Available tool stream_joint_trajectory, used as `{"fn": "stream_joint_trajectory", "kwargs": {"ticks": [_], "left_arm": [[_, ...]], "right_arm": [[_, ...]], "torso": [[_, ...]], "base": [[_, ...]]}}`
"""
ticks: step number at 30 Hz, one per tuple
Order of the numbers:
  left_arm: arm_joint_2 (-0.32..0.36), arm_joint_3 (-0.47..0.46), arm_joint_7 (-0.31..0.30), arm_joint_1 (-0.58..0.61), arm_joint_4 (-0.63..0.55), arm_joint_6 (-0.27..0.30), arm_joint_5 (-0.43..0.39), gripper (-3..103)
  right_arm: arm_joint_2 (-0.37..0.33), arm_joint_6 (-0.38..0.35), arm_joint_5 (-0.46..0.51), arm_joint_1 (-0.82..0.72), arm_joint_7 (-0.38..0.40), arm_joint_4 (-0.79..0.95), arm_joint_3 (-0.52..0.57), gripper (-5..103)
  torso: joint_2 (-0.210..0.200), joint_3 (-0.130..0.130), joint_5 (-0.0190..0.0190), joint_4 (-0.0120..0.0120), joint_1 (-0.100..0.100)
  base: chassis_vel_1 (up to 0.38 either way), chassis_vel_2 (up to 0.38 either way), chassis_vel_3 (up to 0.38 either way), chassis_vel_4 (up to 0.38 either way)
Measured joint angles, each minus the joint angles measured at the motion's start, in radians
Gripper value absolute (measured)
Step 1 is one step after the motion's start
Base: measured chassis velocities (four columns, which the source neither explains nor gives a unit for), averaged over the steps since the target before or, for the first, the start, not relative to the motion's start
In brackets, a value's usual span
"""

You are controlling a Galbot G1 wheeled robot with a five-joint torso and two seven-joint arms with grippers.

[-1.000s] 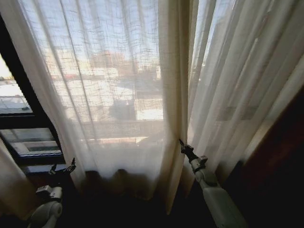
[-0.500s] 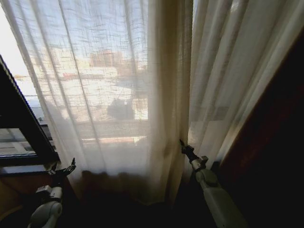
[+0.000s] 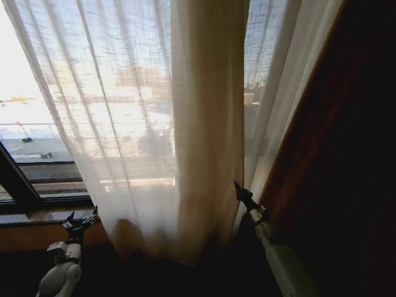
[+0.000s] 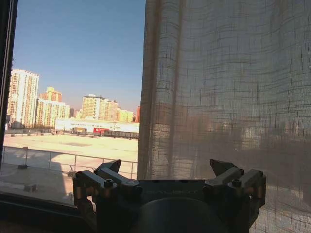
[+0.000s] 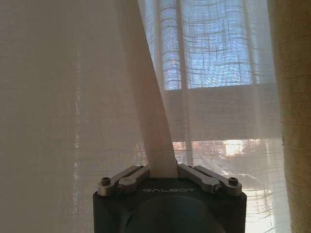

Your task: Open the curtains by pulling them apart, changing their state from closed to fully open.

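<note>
**Window bay, curtain pull under way**

Sunlit window glass behind, city blocks and a pale yard beyond; dark window frame (image 3: 18, 185) low on my left; dark brown drape (image 3: 334, 154) filling my right side.

Item: the curtains (image 3: 142, 124); sheer cream panels, pleated, bunched into a thick fold at centre; bare glass showing on the left, so partly drawn by my judgement, not fully open.

Item: right gripper (image 3: 238, 189); raised at the gathered fold's right edge, close to the drape; in the right wrist view its fingers (image 5: 126, 180) are pinched together on a narrow pleat of the curtains that rises straight out from between them; grip looks secure.

Item: left gripper (image 3: 82, 219); low, just beside the left panel's hem, near the sill; fingers (image 4: 104, 177) spread wide, holding nothing; in the left wrist view the panel's edge hangs ahead of it, apart from the fingers as far as I can tell.

Handling note: keep the pinch firm and the pull level and sideways, towards the drape; a downward tug risks slipping the pleat or straining the rail; fabric is light and will trail, so steady travel suits it.
</note>
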Motion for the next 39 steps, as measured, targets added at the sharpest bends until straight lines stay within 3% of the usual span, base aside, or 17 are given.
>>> {"fn": "stream_joint_trajectory", "kwargs": {"ticks": [9, 10, 12, 21, 32, 38, 39], "left_arm": [[0.0, 0.0, 0.001, 0.0, 0.0, 0.0, 0.0, 100], [0.0, 0.0, 0.0, 0.0, 0.0, 0.0, 0.0, 100], [0.0, 0.0, 0.0, 0.0, 0.0, 0.0, 0.0, 100], [0.0, -0.001, 0.0, 0.0, 0.0, 0.0, 0.0, 100], [0.0, 0.0, 0.0, 0.0, 0.0, 0.0, 0.0, 100], [0.0, 0.0, 0.0, 0.0, 0.0, 0.0, 0.0, 100], [0.0, 0.0, 0.0, 0.0, 0.0, 0.0, 0.0, 100]], "right_arm": [[-0.002, 0.004, -0.001, 0.006, 0.0, -0.005, 0.0, 0], [-0.002, 0.004, -0.001, 0.005, -0.002, -0.005, 0.0, 0], [-0.001, 0.004, -0.003, 0.004, -0.003, -0.005, 0.0, 0], [-0.008, 0.007, -0.007, -0.007, -0.012, -0.006, 0.007, 0], [-0.02, -0.008, -0.01, -0.035, -0.02, 0.028, -0.006, 0], [-0.026, -0.042, -0.004, -0.046, -0.014, 0.054, -0.007, 27], [-0.026, -0.042, -0.004, -0.046, -0.014, 0.054, -0.007, 27]], "torso": [[0.0, 0.0, 0.0, 0.0001, 0.0], [0.0, 0.0, -0.0019, 0.0007, 0.0], [0.0, 0.0, -0.002, 0.001, 0.0], [0.0, 0.0, -0.0001, 0.0, 0.0], [0.0, 0.0, -0.0007, 0.0005, 0.0], [0.0, 0.0, -0.0005, 0.0002, 0.0], [0.0, 0.0, -0.0005, 0.0002, 0.0]], "base": [[-0.094, -0.109, 0.1, 0.091], [0.0, 0.0, 0.0, 0.0], [0.0, 0.0, 0.0, 0.0], [0.028, 0.027, -0.02, -0.019], [0.0, 0.0, 0.0, 0.0], [0.0, 0.0, 0.0, 0.0], [0.0, 0.0, 0.0, 0.0]]}}
